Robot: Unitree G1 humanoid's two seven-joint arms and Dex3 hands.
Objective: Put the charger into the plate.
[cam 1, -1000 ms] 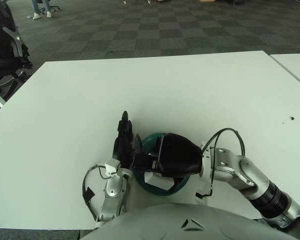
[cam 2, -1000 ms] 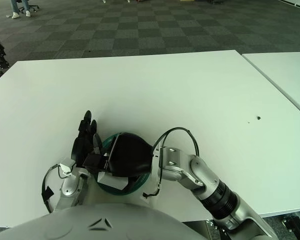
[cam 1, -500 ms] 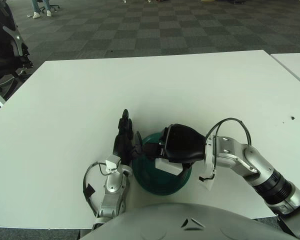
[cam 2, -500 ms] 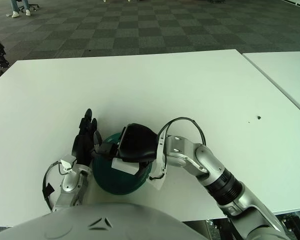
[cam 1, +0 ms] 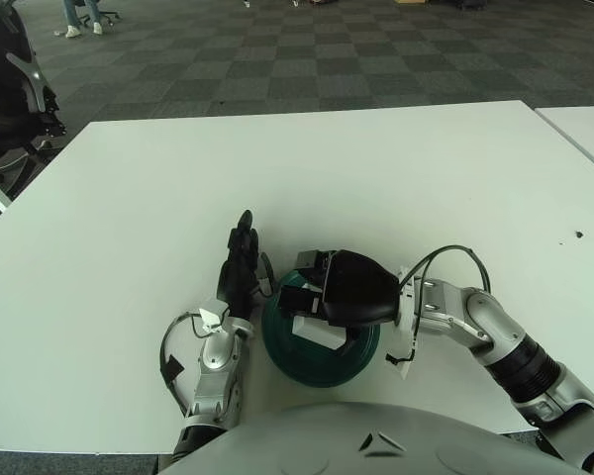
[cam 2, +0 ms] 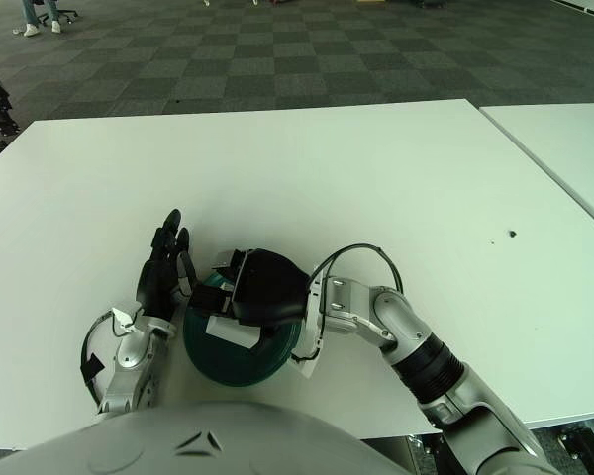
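Your right robot hand (cam 1: pixel 342 292) hangs over the teal plate (cam 1: pixel 317 361) at the near edge of the white surface (cam 1: pixel 376 178), its dark fingers curled around the white charger (cam 1: pixel 317 332), which sits low over the plate's bowl; whether it touches the plate you cannot tell. Your left robot hand (cam 1: pixel 241 272) stands just left of the plate, fingers straight and pointing away, holding nothing. The right eye view shows a gap between those fingers (cam 2: pixel 163 267) and the plate rim; the left eye view closes it. A dark speck (cam 1: pixel 578 235) lies far right.
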